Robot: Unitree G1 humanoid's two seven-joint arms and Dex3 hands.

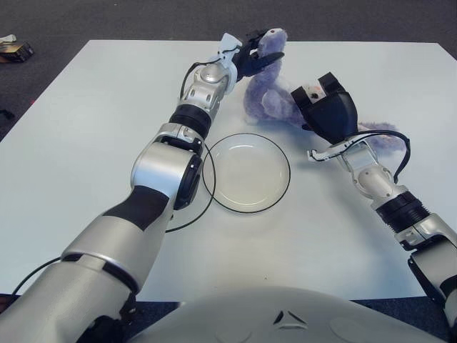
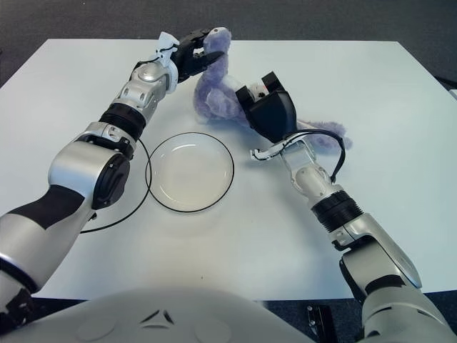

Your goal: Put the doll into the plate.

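Note:
The doll [image 1: 268,100] is a purple plush toy at the far middle of the white table [image 1: 86,136], with its head up and its tail [image 1: 378,132] trailing right. My left hand [image 1: 253,53] is open around the doll's head and neck. My right hand [image 1: 325,107] presses against the doll's body from the right; its fingertips show above the dark palm. The plate [image 1: 246,173] is a clear glass dish with a dark rim, just in front of the doll, with nothing in it. The doll also shows in the right eye view [image 2: 218,89].
A thin black cable [image 1: 193,214] loops on the table beside the plate's left rim. A small object [image 1: 14,48] lies on the dark floor beyond the table's far left corner.

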